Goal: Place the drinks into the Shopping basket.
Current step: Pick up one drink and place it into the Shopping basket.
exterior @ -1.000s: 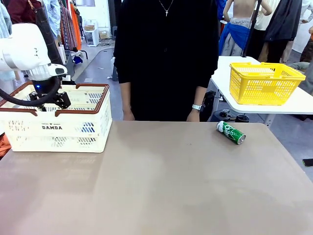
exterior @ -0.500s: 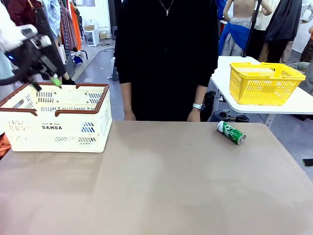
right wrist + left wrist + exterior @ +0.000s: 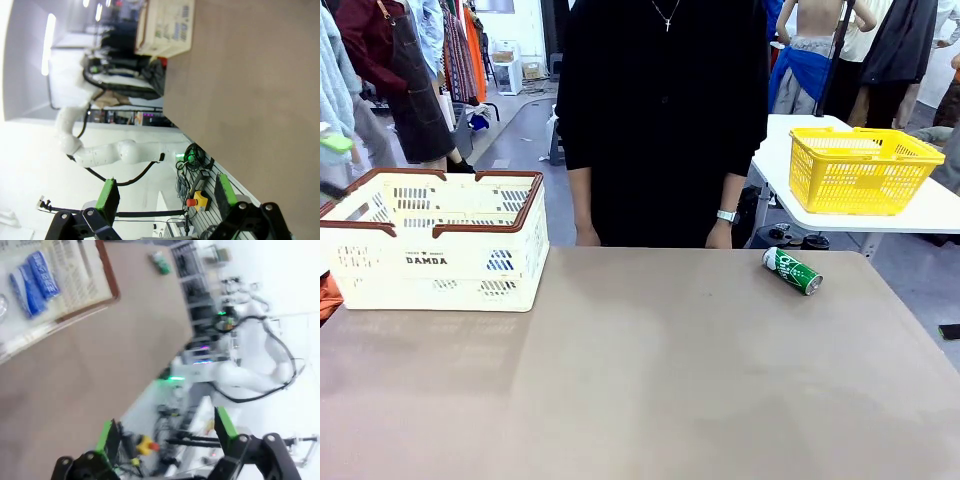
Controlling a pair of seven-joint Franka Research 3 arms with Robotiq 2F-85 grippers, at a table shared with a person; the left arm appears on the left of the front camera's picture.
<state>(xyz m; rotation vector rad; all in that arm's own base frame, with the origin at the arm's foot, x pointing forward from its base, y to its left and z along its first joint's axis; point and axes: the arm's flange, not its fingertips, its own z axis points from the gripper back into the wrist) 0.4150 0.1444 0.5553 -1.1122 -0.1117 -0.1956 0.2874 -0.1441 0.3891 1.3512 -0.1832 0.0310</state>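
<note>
One green drink can [image 3: 792, 270] lies on its side on the table's far right, in front of the person; the left wrist view has it small at the top [image 3: 161, 262]. The cream Shopping basket [image 3: 470, 265] with its red-brown rim stands at the far left. Two blue cans [image 3: 42, 274] lie side by side on its floor. My left gripper [image 3: 332, 160] is a blur at the left edge, above and left of the basket, and open with nothing in it [image 3: 165, 427]. My right gripper [image 3: 165, 192] is open and empty too, off the table's near side, with the basket [image 3: 170, 27] far ahead.
A person in black stands at the far edge of the table, hands hanging by the edge. A yellow mesh basket [image 3: 860, 168] sits on a white side table at the back right. The brown tabletop [image 3: 650, 380] lies bare between the basket and the green can.
My left gripper has risen out of the Shopping basket and swung left to the picture's edge. The green can and the basket have not moved.
</note>
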